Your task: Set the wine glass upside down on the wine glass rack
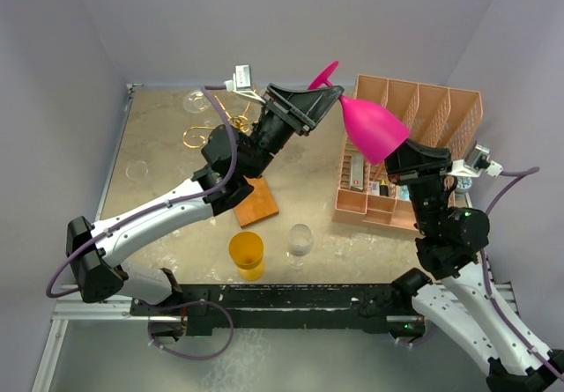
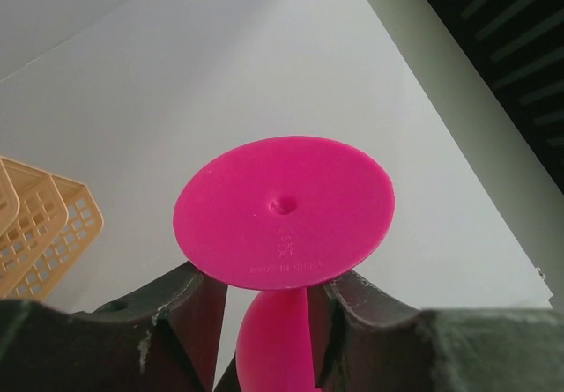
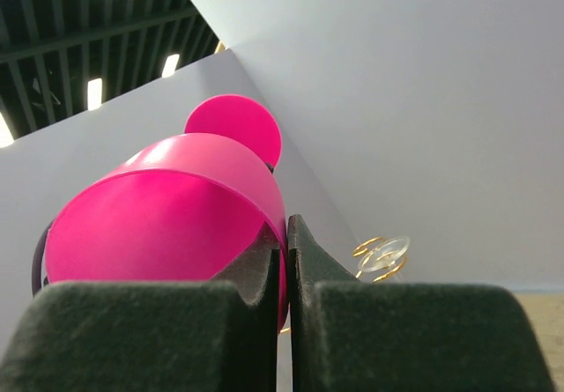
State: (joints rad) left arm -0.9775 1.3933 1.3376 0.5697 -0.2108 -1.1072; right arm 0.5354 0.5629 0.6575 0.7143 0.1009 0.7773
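The pink plastic wine glass [image 1: 374, 128] hangs in the air above the table, tilted, its foot [image 2: 282, 211] pointing up and to the back left. My right gripper [image 1: 397, 156] is shut on the rim of its bowl [image 3: 167, 225], one finger inside and one outside [image 3: 286, 233]. My left gripper [image 1: 328, 101] straddles the stem just below the foot [image 2: 269, 291]; its jaws stand apart, a gap showing on the left side of the stem. The gold wire wine glass rack [image 1: 207, 132] stands at the back left on its brown wooden base [image 1: 257, 200], partly hidden by the left arm.
A salmon-pink slotted organizer [image 1: 414, 145] stands at the right, under the glass. An orange cup [image 1: 246, 253] and a clear wine glass [image 1: 300, 240] stand near the front edge. Another clear glass [image 1: 196, 101] sits by the rack's curls [image 3: 381, 258].
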